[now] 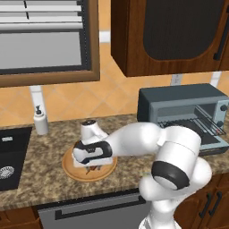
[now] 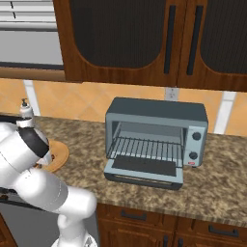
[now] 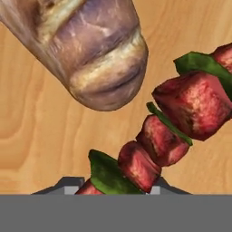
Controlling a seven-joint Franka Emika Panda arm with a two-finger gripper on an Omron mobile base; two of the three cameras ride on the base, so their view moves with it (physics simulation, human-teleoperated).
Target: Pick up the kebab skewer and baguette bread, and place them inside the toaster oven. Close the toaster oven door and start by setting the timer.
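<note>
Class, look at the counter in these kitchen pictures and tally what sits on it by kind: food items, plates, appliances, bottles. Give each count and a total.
Food items: 2, the skewer and the bread
Plates: 1, the wooden plate
Appliances: 1, the toaster oven
Bottles: 1, the soap bottle
Total: 5
</note>
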